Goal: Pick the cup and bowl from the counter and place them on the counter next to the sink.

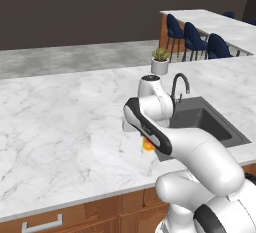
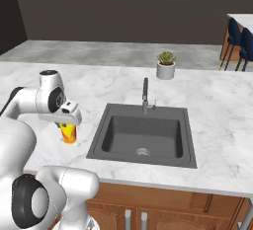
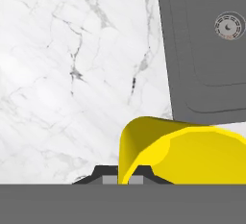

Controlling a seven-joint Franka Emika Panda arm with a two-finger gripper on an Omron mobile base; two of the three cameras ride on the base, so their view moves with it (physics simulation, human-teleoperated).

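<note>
**Cup pinched at its rim, hanging over the counter just left of the sink**

I start from the nearest thing. In the hand view my gripper [image 3: 124,180] is pinching the rim of the cup [image 3: 182,153]: the two dark fingers are almost together, with only the thin yellow wall between them. The cup body goes away from the fingers to the right side of that view, so its open mouth faces the camera and its long axis runs down from the hand.

From the right base view, the cup [image 2: 68,134] hangs under the hand, with its long axis about upright. It is glossy, yellow at the top and orange near the bottom. I cannot tell if its base already touches the marble or is just above it.

The relation that matters now: the sink [image 2: 143,135] lies beside the cup on the right, and a bare strip of counter [image 2: 89,93] is directly below. I judge the next move is only a short lowering and then a release, keeping the cup away from the sink edge.

The counter is white marble with thin grey veins, flat and smooth. The sink is a dark grey rectangular basin with a round drain. Farther back stands a slim dark faucet [image 2: 145,94], and behind it a small potted plant [image 2: 166,65].
</note>
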